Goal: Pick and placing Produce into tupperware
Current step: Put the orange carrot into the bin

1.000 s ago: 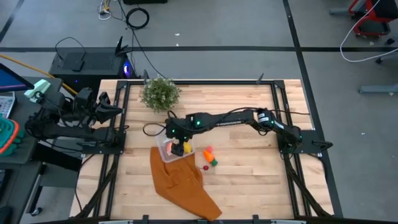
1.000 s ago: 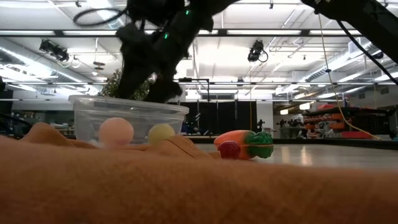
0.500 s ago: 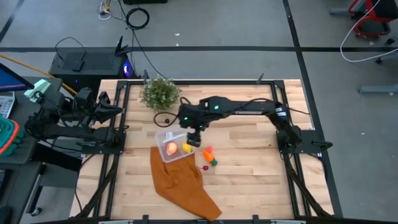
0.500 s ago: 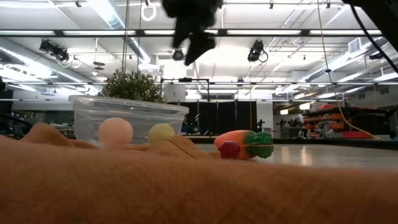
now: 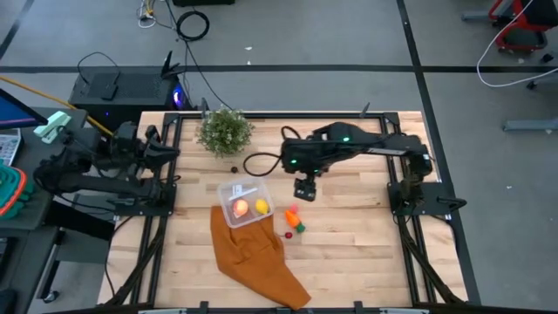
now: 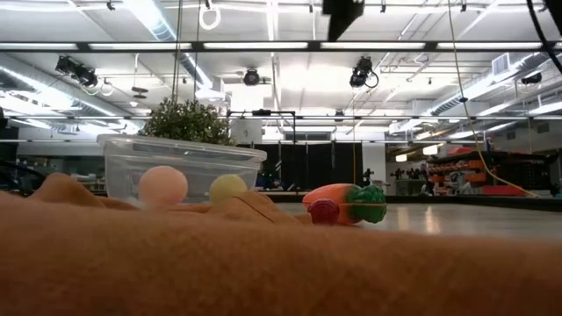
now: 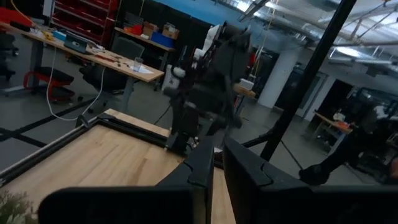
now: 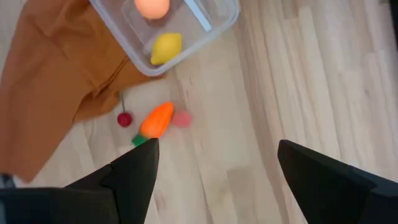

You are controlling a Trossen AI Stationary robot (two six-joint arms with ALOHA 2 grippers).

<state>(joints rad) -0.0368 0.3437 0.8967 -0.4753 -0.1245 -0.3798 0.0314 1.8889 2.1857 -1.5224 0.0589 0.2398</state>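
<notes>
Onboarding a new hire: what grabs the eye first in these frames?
The rust-orange cloth at the table's front, with the clear tupperware on its upper edge holding an orange ball and a lemon. Beside it lies a carrot; the open right gripper hangs above the table, right of the tupperware.

Hidden, cropped or too small to read

In the low view the rust-orange cloth (image 6: 263, 263) fills the foreground and hides the base of the tupperware (image 6: 180, 167); beside the tupperware, the carrot (image 6: 344, 202) has a small red piece (image 6: 322, 211) covering part of it. The right gripper (image 6: 342, 9) is cut off by the top edge. From above, the pink piece near the carrot (image 5: 295, 218) is too small to identify.
</notes>
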